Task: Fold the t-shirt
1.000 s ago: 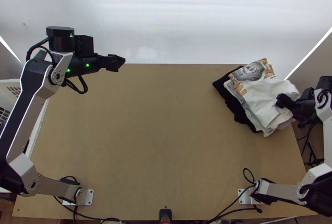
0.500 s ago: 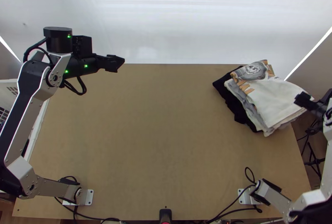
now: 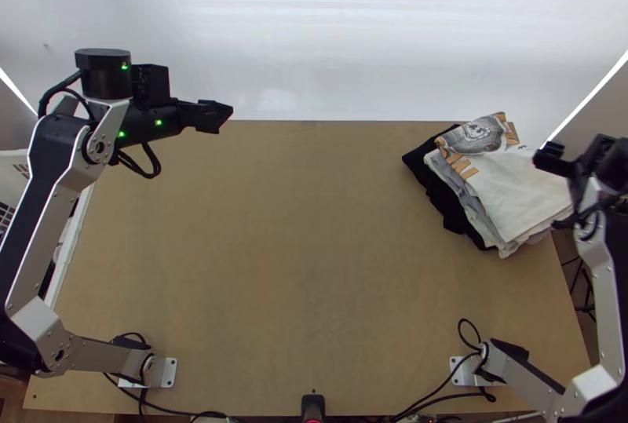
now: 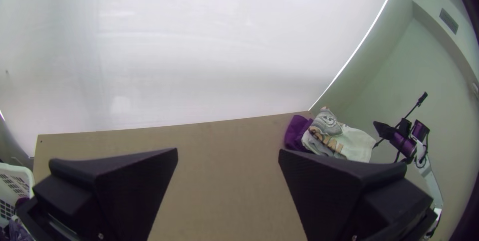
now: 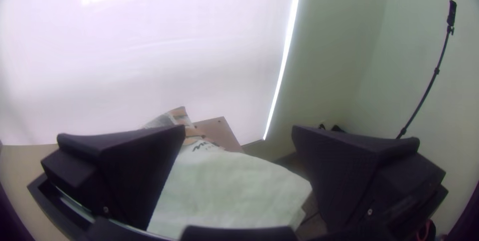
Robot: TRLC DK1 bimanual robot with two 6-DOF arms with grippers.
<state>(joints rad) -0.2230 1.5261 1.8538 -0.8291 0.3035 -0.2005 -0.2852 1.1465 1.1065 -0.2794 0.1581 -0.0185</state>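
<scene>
A white printed t-shirt [image 3: 518,187] lies folded on top of a stack of folded clothes at the table's back right corner, with grey and black cloth under it. My right gripper [image 3: 559,187] is raised over the stack's right side; in the right wrist view the right gripper [image 5: 238,136] is open, with the white cloth [image 5: 224,191] beyond its fingers and nothing held. My left gripper [image 3: 228,115] hangs over the table's back left. In the left wrist view the left gripper [image 4: 228,156] stands open and empty, the white shirt [image 4: 357,143] far off.
The bare wooden table [image 3: 298,250] stretches between the two arms. A white basket [image 3: 16,180] stands beyond the table's left edge. A black stand [image 5: 429,84] rises at the right, and cables lie along the table's near edge.
The right gripper has risen off the white shirt, first shifting to the right, then up the picture. The shirt's top lies flatter. The left arm has drifted slightly left.
</scene>
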